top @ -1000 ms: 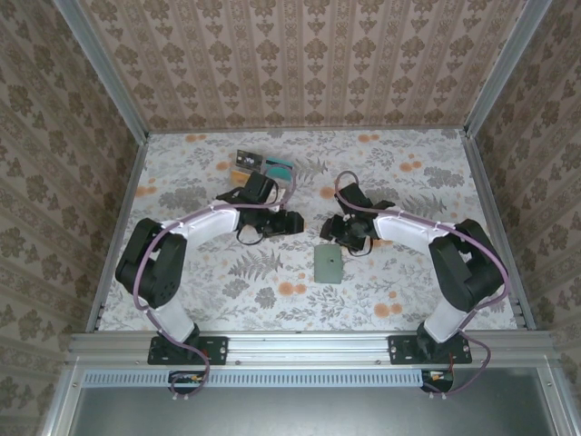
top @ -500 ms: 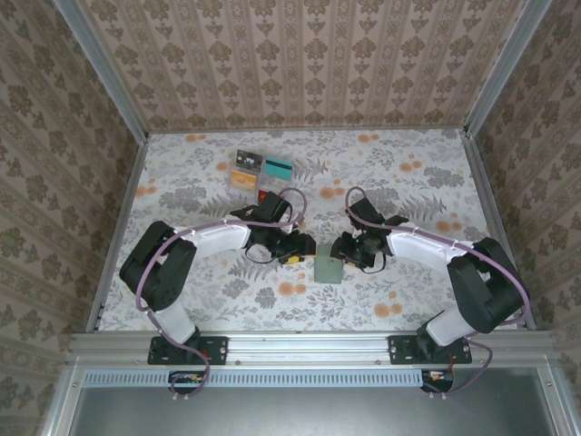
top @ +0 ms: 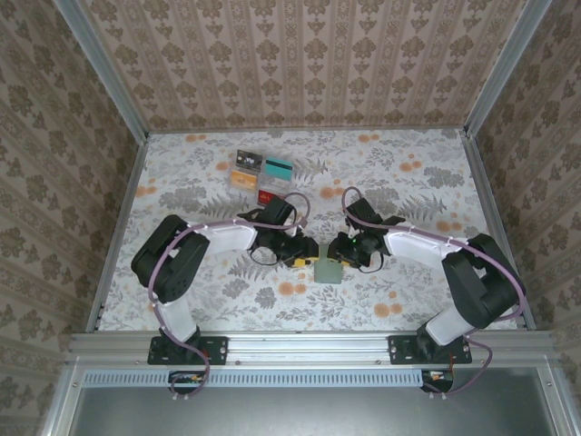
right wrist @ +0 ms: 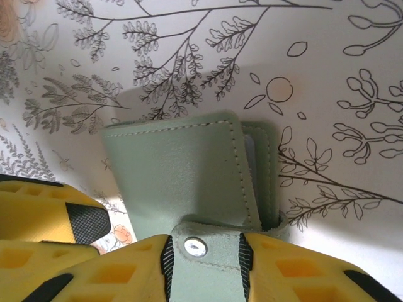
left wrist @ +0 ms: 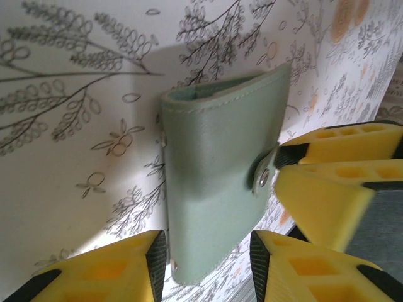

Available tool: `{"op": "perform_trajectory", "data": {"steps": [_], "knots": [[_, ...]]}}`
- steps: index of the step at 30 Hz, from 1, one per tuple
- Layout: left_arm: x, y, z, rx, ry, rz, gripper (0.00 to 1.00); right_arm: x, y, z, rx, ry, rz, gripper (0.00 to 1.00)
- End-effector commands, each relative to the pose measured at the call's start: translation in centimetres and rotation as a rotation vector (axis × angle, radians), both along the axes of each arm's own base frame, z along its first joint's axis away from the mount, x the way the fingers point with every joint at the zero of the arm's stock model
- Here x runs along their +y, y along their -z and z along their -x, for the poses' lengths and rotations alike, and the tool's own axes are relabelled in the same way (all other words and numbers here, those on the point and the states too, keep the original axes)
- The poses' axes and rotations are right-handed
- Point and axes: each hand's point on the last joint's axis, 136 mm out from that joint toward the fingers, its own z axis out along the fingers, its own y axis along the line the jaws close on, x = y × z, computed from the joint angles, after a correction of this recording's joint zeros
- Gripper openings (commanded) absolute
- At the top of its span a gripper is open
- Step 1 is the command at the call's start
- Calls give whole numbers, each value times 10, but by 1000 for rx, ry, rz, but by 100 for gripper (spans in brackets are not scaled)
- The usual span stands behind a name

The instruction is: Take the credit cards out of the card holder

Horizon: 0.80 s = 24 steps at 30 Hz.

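The card holder is a grey-green wallet lying flat and closed on the flowered table, its snap strap fastened. The credit cards are at the back left of the table. My left gripper comes in from the left. In the left wrist view it is open and straddles one end of the holder, with a gap showing beside the right pad. My right gripper reaches in from the right. In the right wrist view it is open, its pads close on either side of the snap.
A clear compartment tray with colourful cards sits at the back left of the table. Patterned walls and metal rails enclose the table on three sides. The two grippers' yellow fingers stand almost against each other over the holder.
Both arms have come down and inward onto the card holder. The left gripper left the tray area for the holder's left side. Both pairs of jaws have narrowed.
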Motion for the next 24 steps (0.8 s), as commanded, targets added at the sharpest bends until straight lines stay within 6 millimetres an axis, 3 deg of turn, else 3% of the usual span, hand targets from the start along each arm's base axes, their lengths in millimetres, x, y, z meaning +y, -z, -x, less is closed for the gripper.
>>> {"op": "perform_trajectory", "data": {"steps": [1, 9, 16, 20, 24], "knots": [[-6, 11, 2, 5, -17, 10, 42, 1, 13, 8, 35, -17, 3, 36], [-7, 23, 4, 9, -23, 10, 40, 3, 24, 14, 57, -1, -27, 36], [-17, -2, -4, -40, -48, 150, 35, 2, 25, 15, 51, 4, -28, 36], [-18, -21, -11, -96, -64, 213, 21, -1, 19, 10, 14, 6, -16, 37], [-14, -25, -12, -143, -61, 214, 7, -3, 4, 2, -48, 0, -3, 40]]}}
